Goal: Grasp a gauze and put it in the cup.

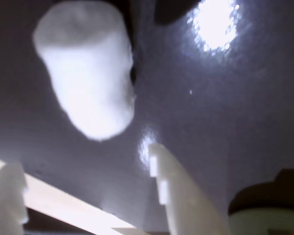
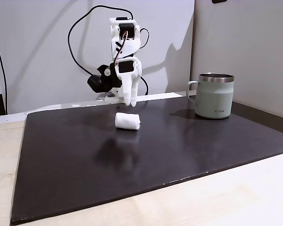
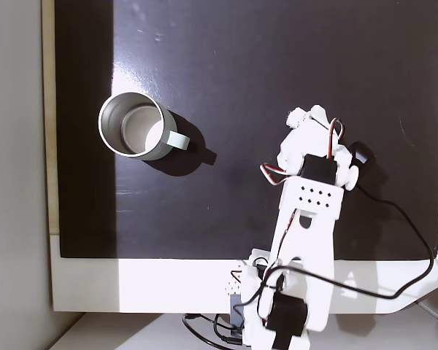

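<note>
We note the gauze, a small white roll, lying on its side on the black mat that covers the pale worktop. In a fixed view from the front it sits left of centre, well apart from the cup, which stands upright at the far right of the mat with its handle turned left. The pincer points down just behind and above the roll, not touching it. In the wrist view the gauze lies free on the mat, upper left, with one white finger at lower centre and the other at the lower left edge; the pincer is half open and empty. In the fixed view from above, the cup shows a bare steel interior, and the arm hides part of the roll.
</note>
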You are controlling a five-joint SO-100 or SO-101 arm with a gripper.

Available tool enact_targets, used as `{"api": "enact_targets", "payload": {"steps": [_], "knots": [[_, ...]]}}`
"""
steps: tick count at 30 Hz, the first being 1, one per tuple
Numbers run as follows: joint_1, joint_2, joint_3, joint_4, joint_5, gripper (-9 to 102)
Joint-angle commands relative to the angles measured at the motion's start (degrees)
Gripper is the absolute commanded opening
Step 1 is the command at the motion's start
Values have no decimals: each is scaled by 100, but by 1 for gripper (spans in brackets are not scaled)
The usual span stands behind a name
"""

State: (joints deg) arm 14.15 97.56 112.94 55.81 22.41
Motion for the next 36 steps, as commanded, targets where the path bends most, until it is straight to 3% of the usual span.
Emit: {"api": "enact_targets", "payload": {"steps": [1,17,20,28,36], "knots": [[9,-246,-422,-35,-44,28],[114,-1556,-668,-413,-88,27],[114,-1591,-659,-404,-79,23],[176,-1573,-694,-325,18,0],[105,-756,-615,0,70,0]]}}
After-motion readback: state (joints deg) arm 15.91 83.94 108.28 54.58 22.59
